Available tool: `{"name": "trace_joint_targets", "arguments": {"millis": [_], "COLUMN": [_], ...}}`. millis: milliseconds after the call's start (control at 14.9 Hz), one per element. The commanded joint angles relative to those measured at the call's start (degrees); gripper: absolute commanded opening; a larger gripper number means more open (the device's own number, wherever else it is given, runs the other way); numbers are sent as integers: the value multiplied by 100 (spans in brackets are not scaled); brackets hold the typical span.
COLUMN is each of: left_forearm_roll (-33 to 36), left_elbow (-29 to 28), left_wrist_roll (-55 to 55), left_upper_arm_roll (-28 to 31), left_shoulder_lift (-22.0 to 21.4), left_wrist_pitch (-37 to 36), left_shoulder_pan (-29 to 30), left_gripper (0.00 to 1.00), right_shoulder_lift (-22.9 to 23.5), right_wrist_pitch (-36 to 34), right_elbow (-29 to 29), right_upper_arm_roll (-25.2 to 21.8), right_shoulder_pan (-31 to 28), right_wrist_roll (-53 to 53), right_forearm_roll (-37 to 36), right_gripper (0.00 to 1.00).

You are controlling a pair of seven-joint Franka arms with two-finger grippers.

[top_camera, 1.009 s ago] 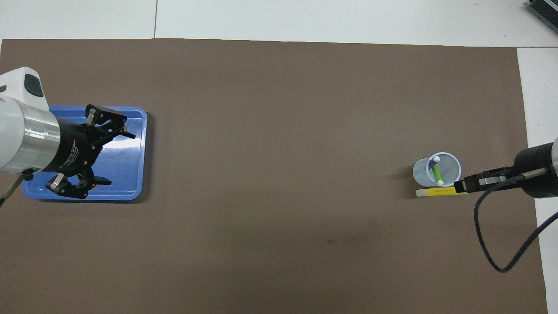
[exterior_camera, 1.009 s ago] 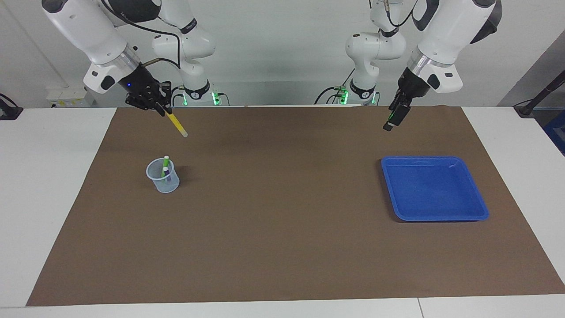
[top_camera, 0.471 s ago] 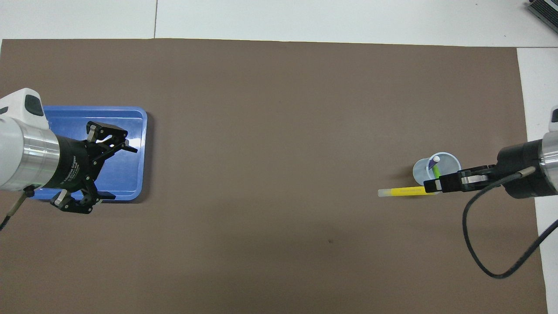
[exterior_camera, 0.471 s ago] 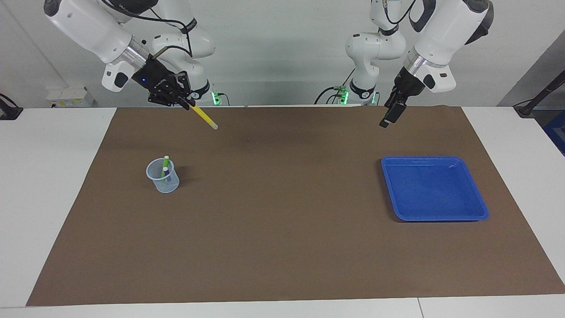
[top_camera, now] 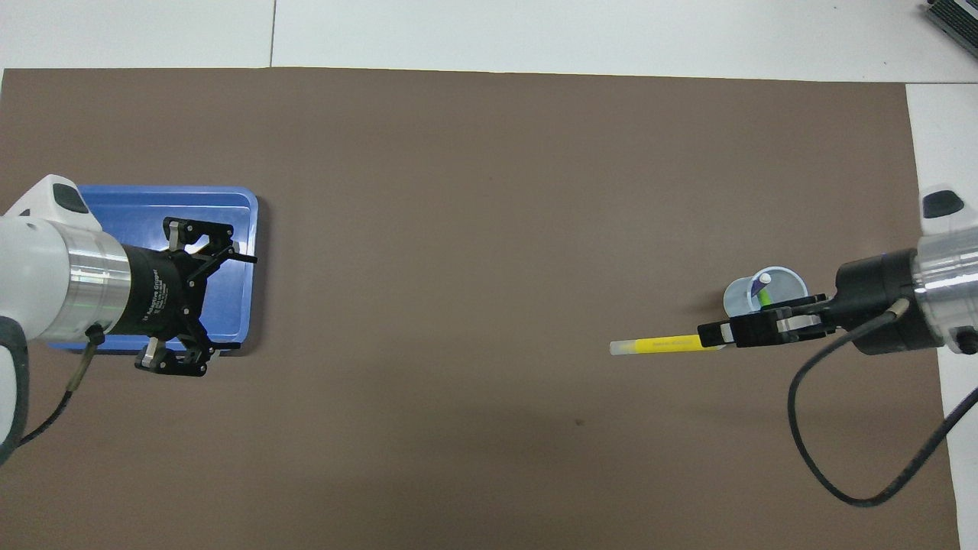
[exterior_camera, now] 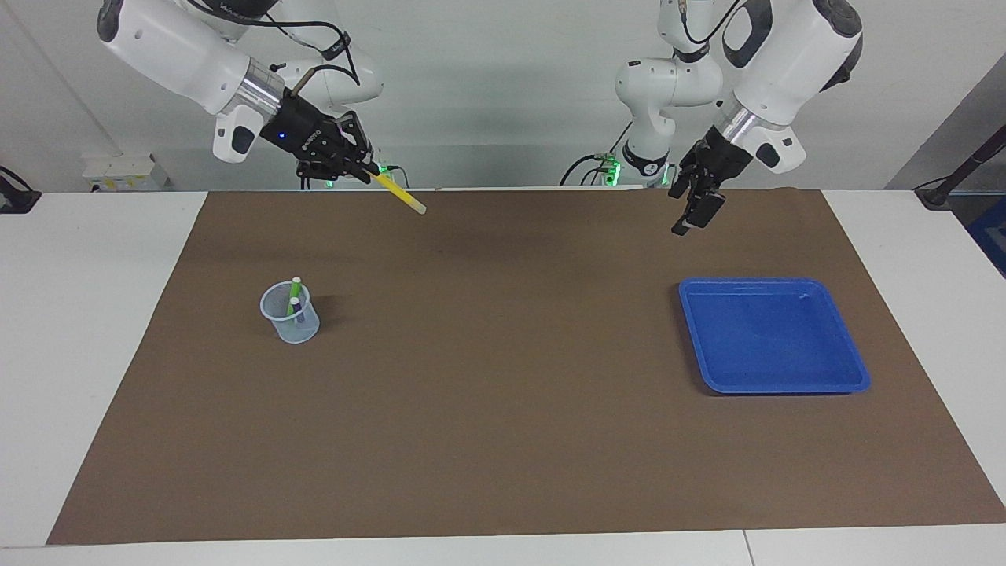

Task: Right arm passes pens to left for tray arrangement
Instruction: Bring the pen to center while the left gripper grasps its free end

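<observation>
Brown mat (exterior_camera: pixel 503 409) below; right gripper (exterior_camera: pixel 368 174) clenched on yellow pen (exterior_camera: pixel 402 196), raised; left gripper (top_camera: pixel 243 302) spread wide over tray (exterior_camera: pixel 774 334).

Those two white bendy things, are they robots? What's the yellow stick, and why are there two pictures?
Yes, they are two robot arms at one table. One picture looks at them from the front, the other looks down from above. The right gripper is pinching a yellow pen, held up in the air over the brown mat. The left gripper is open and empty, up over the blue tray. A green pen and a purple pen stand in a small clear cup.
</observation>
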Motion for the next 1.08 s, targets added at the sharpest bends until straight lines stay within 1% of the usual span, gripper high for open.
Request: {"name": "trace_joint_targets", "arguments": {"millis": [0, 202, 336, 538, 673, 875, 1009], "left_forearm_roll": [-237, -246, -246, -246, -254, -272, -263], "left_elbow": [-197, -205, -153, -12, 14, 49, 172], "left_wrist_roll": [-1130, -2089, -2592, -3127, -3969, -4254, -4587], "left_upper_arm_roll": [17, 17, 17, 17, 17, 17, -79], "left_shoulder_lift": [-151, -107, -28, 25, 25, 34, 77], "left_wrist_pitch": [475, 941, 1214, 1154, 1145, 1215, 1224], "left_shoulder_pan": [-333, -948, -1352, -1801, -1942, -2320, -2470], "left_gripper": [100, 100, 100, 100, 100, 100, 100], "right_shoulder_lift": [-200, -191, -191, -200, -226, -226, -226], "right_wrist_pitch": [278, 603, 648, 683, 727, 762, 806], "right_elbow": [-367, -500, -535, -553, -605, -606, -606], "right_upper_arm_roll": [-14, -5, -14, -14, -14, 39, 109], "right_shoulder_pan": [205, 539, 741, 873, 874, 900, 900], "right_wrist_roll": [-162, -250, -258, -267, -267, -267, -285], "right_forearm_roll": [454, 718, 816, 956, 1123, 1237, 1264], "right_gripper": [0, 0, 0, 0, 0, 0, 0]}}
